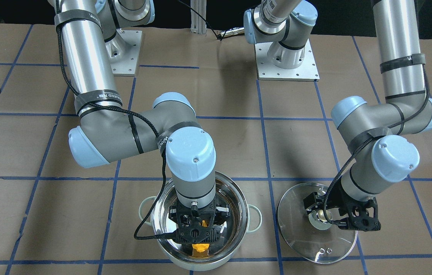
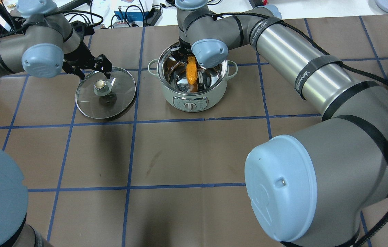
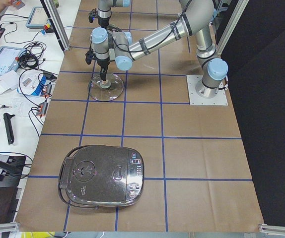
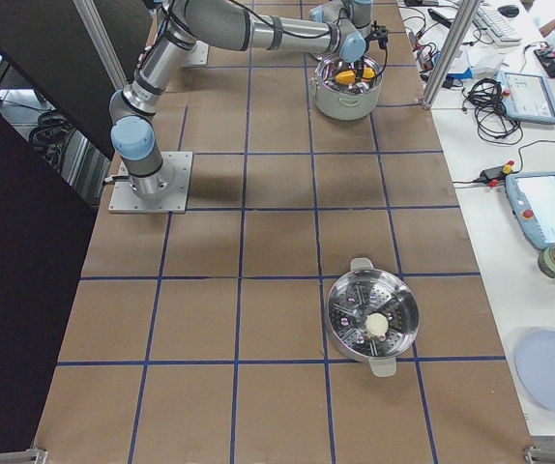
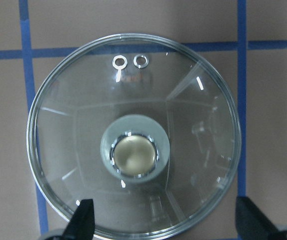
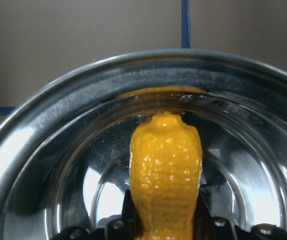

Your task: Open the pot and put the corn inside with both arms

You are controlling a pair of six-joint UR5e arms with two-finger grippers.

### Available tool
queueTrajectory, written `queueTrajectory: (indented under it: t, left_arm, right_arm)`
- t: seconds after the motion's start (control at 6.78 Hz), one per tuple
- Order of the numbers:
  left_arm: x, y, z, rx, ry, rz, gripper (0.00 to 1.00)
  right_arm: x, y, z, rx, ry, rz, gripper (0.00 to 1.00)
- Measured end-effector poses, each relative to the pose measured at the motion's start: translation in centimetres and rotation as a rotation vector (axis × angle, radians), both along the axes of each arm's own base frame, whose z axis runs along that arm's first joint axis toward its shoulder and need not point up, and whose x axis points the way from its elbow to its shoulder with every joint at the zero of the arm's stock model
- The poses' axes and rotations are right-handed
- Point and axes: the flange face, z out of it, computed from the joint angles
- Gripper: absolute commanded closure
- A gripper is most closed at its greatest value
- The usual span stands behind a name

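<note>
The steel pot [image 1: 243, 214] stands open, also seen in the overhead view [image 2: 171, 92]. My right gripper [image 1: 199, 240] reaches down into it and is shut on the yellow-orange corn [image 2: 191, 73], whose tip points down into the pot in the right wrist view [image 6: 166, 165]. The glass lid [image 2: 118, 97] lies flat on the table beside the pot, knob [image 5: 133, 156] up. My left gripper [image 2: 93, 71] hovers just above the lid, open and empty, one finger [image 5: 85, 217] on each side of the knob.
A black rice cooker [image 3: 103, 176] sits toward the table's left end. A steel steamer pot [image 4: 372, 317] and a blue plate [image 4: 553, 372] sit toward the right end. Both arm bases [image 1: 286, 57] stand at the robot's edge.
</note>
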Motion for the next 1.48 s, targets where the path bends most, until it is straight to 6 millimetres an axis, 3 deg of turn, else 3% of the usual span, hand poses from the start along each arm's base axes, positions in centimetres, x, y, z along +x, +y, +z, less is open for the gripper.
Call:
queueTrajectory:
  t: [0.3,0.44,0.59,0.89,1.18,1.33,1.48]
  left_arm:
    - [-1.4,4.2,9.0,0.045,-0.016,0.001,0.0]
    - [-3.0,6.6,13.3,0.065,-0.021,0.009,0.0]
    - [-5.2,8.6,16.3,0.078,-0.031,0.011,0.0]
    - [-9.3,11.1,17.9,0.095,-0.041,-0.018,0.0]
    - [-10.8,12.1,18.0,0.1,-0.039,-0.04,0.0]
    - [-11.1,12.5,18.1,0.099,-0.036,-0.046,0.0]
    - [-11.1,12.7,18.1,0.097,-0.034,-0.049,0.0]
  right_arm:
    - [0.0,0.2,-0.9,0.018,0.011,0.023,0.0]
    - [-0.1,0.5,0.3,0.01,0.007,0.028,0.0]
    - [-0.4,1.0,2.9,-0.002,-0.001,0.027,0.0]
    - [-3.3,3.9,12.2,0.011,-0.042,0.005,0.0]
    - [-9.5,9.3,21.5,0.086,-0.039,-0.053,0.0]
    - [-12.2,12.7,24.4,0.121,-0.027,-0.08,0.0]
    - [-14.6,15.2,25.8,0.144,-0.006,-0.096,0.0]
